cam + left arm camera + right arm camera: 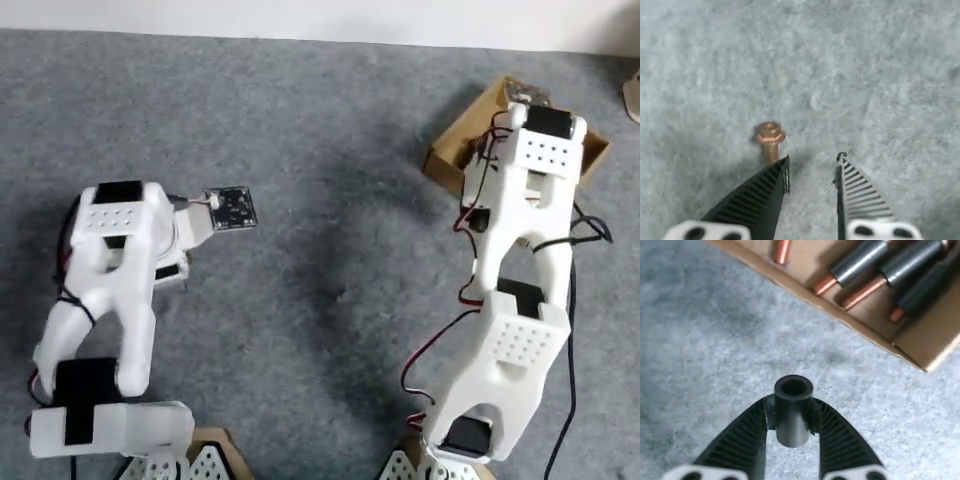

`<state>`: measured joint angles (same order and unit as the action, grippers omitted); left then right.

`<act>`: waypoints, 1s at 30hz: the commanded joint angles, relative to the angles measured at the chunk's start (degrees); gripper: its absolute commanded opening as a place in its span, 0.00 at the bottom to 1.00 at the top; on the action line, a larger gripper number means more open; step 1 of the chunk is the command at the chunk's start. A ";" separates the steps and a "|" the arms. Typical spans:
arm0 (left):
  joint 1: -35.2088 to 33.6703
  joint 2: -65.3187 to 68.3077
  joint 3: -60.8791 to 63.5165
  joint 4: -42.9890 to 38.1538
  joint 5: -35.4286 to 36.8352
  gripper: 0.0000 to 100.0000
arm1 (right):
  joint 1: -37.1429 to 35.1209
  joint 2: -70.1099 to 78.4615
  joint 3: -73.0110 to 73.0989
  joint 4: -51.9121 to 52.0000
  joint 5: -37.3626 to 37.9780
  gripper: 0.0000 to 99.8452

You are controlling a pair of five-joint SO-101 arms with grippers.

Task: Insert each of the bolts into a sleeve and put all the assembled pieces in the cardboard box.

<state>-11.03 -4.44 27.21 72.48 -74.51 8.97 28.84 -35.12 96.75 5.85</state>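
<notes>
The left arm (pixel 110 260) sits folded at the near left of the grey mat (pixel 330 200); its left gripper (pixel 814 159) hangs over the mat with the claw apart and nothing between the two black ribbed fingers (pixel 762 192); a copper bolt (pixel 770 140) lies flat on the mat just beside one fingertip, outside the gap, its flanged hex head pointing away from the claw and the end of its shank hidden behind that fingertip

The right arm (pixel 520 230) stretches out to the far right, where it covers much of the cardboard box (pixel 447 150); the right gripper (pixel 792 407) is clamped on a black sleeve (pixel 793 415), held by its sides with the open bore facing the wrist camera; the bore looks dark and I cannot tell anything inside it; the sleeve hangs over the mat, near the wall of the cardboard box (pixel 935 335) but apart from it

Inside the box lie assembled pieces (pixel 860 260), grey and black sleeves side by side, each with a copper threaded end sticking out; another copper thread (pixel 781 250) shows farther along the box floor
</notes>
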 commanded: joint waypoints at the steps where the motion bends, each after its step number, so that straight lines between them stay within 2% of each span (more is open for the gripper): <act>1: 1.54 1.27 -2.68 -1.93 -4.57 0.15 | 0.92 -5.76 1.10 0.40 -0.18 0.00; 7: 1.27 6.11 -3.12 -6.24 -4.92 0.15 | 1.27 -11.74 7.25 -1.19 -0.09 0.00; 15: -2.95 12.88 -11.91 -6.24 -5.01 0.15 | 0.75 -25.54 17.54 -1.71 0.97 0.00; 30: -5.49 14.90 -12.00 -6.59 -5.01 0.15 | 0.66 -46.55 41.71 -13.41 1.23 0.00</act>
<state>-15.43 10.86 16.31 66.77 -74.95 9.49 -12.13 5.67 85.41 6.46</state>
